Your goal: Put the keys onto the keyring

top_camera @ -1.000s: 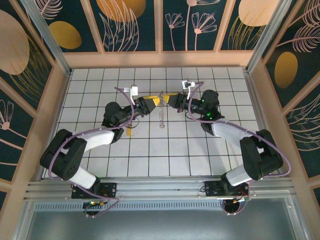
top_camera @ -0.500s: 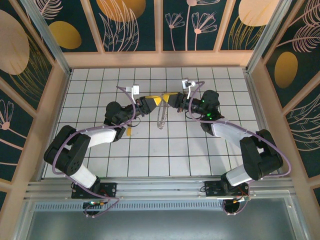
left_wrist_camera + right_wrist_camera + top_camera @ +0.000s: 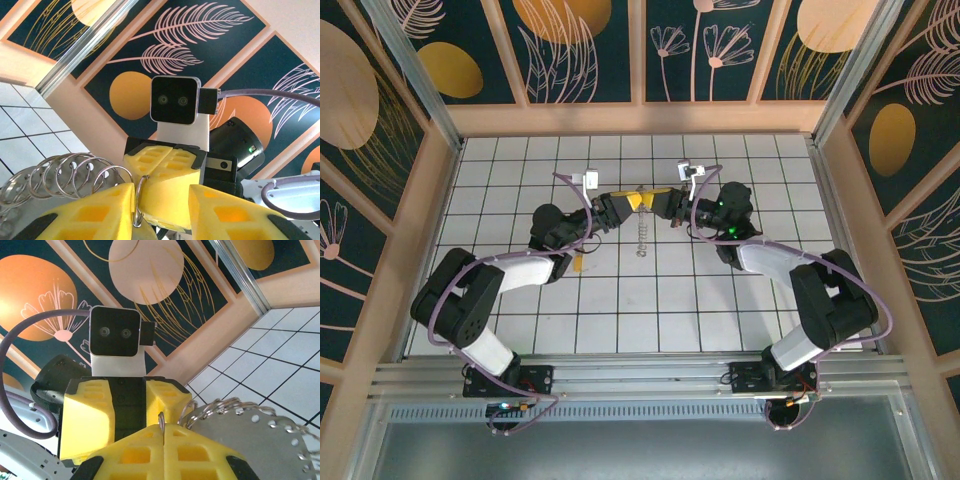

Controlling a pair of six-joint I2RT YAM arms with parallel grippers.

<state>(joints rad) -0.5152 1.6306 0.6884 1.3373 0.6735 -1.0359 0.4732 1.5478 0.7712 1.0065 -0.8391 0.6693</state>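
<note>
Right gripper [image 3: 163, 434] has its jaws clamped fully together with one thin wire loop of the keyring [image 3: 250, 437] pinched in the seam, so that's what's carrying it up off the bench [image 3: 620, 300]. Left gripper [image 3: 162, 194] sits nose to nose with it, jaws partly apart, with a loop resting against one inner pad but not squeezed as far as I can see. The keyring hangs just under where the two meet: a flat grey metal piece with a row of little loops round its rim. My guess on handling: it's stiff, light and slick, and it'll swing and twist on that one loop, so take the loop's wire close to the rim, not the plate. Those loops look springy and fiddly to pry open. What I take for the key [image 3: 578, 264], tiny with a yellow head, lies on the bench beside the left forearm, well apart from the keyring.
</note>
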